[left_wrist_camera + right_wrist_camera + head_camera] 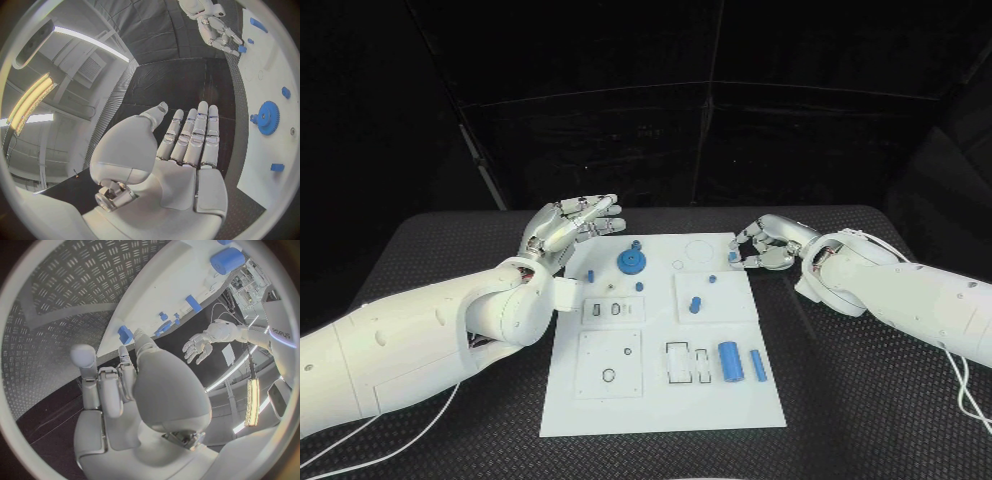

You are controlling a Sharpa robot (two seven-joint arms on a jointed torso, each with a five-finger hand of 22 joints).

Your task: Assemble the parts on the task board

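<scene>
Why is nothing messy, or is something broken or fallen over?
Nothing looks broken or spilled. The blue gear sits on the white board, and two blue rods lie loose beside an empty slot, simply not fitted yet.

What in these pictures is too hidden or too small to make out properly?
- Head view: whether the right hand touches the small blue part at the task board edge; its fingers cover that spot.
- Right wrist view: the same contact, hidden behind that hand's own palm.
- Head view: the depth of the board's cutouts, too small.
- Left wrist view: the blue gear teeth, bent by the lens.
</scene>
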